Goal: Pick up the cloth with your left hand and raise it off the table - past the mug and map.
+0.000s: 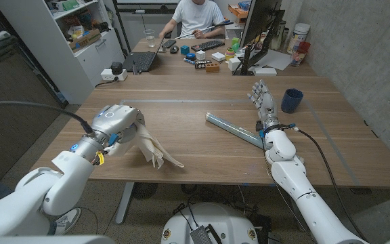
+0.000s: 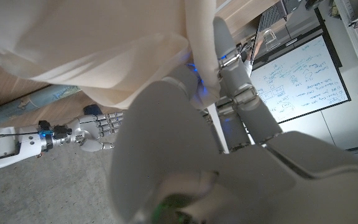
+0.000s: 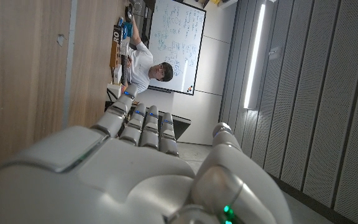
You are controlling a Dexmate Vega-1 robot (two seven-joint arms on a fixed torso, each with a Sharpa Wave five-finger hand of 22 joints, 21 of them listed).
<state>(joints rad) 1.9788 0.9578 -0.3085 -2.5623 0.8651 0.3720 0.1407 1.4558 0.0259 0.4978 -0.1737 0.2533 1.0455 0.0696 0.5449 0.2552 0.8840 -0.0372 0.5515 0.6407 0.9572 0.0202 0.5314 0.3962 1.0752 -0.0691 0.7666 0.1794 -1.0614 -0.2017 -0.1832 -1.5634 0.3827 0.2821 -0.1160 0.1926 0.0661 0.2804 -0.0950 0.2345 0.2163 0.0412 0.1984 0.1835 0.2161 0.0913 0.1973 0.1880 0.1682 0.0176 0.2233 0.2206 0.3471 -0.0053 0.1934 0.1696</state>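
Note:
My left hand (image 1: 117, 124) grips a cream cloth (image 1: 155, 150) near the table's front left. The cloth hangs from the fingers, and I cannot tell whether its lower tip touches the wood. In the left wrist view the cloth (image 2: 98, 50) drapes over my fingers (image 2: 238, 93). A rolled map (image 1: 234, 129) lies slantwise right of centre, with a dark blue mug (image 1: 291, 100) further right. My right hand (image 1: 264, 103) stands open between the map's end and the mug, fingers stretched out and holding nothing. It appears again as the right hand (image 2: 95, 129) and up close as the right hand (image 3: 135, 174).
A second table behind holds a laptop (image 1: 141, 61), a keyboard (image 1: 208, 45), a monitor (image 1: 257, 27) and small items, with a seated person (image 1: 196, 17) beyond. A power strip (image 1: 114, 72) sits at the far left edge. A shelf unit (image 1: 80, 41) stands at the left.

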